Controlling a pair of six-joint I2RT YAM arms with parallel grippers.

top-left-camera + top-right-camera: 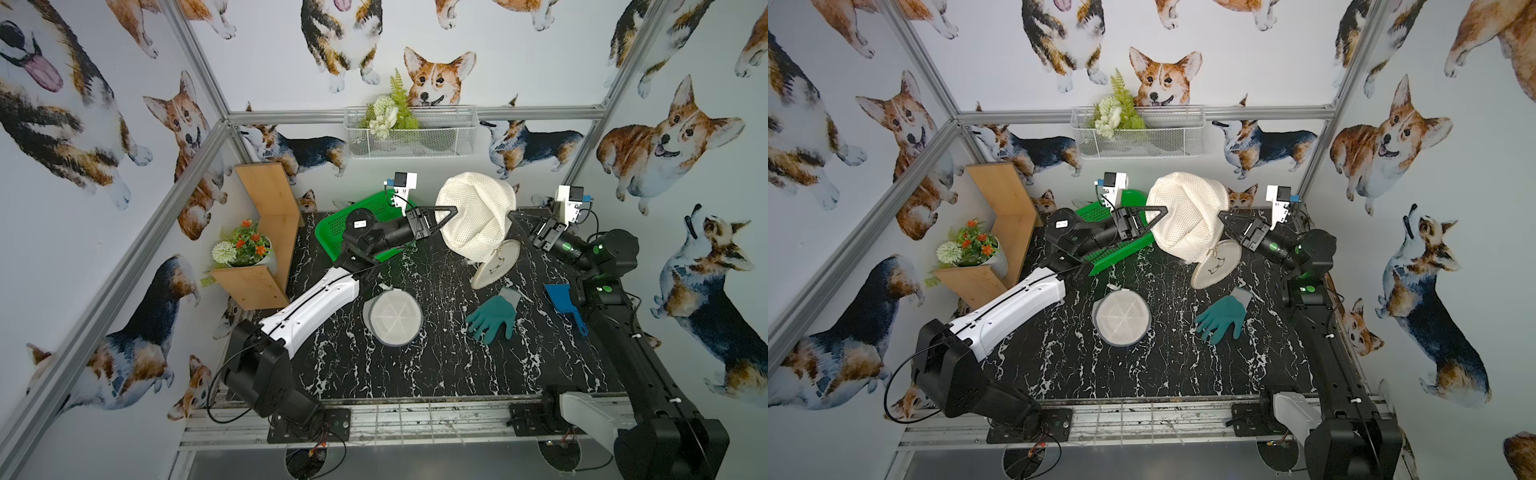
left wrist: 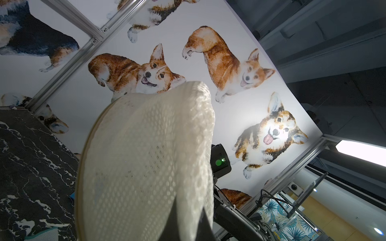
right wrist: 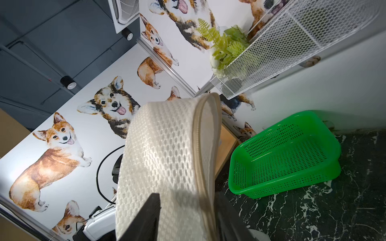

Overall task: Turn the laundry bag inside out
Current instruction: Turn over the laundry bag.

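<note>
The laundry bag (image 1: 473, 216) (image 1: 1183, 216) is white mesh with a beige zipper edge. It hangs above the back of the table between both arms, and its round flap (image 1: 496, 264) droops toward the tabletop. My left gripper (image 1: 455, 209) (image 1: 1165, 208) is shut on the bag's left side; in the left wrist view the mesh (image 2: 146, 167) comes out from between the pinched fingers of that gripper (image 2: 193, 221). My right gripper (image 1: 512, 215) (image 3: 188, 198) is at the bag's right side. Its jaws stand partly apart with mesh and zipper edge (image 3: 200, 156) between them; whether they press it is unclear.
A green basket (image 1: 365, 220) (image 3: 282, 154) stands upright behind the left arm. On the black marble table (image 1: 436, 365) lie a flat round mesh bag (image 1: 392, 316), a teal glove (image 1: 494, 318) and a blue scoop (image 1: 563, 303). A wooden shelf with a flower pot (image 1: 249, 249) stands left; a wire wall basket (image 1: 411, 133) hangs behind.
</note>
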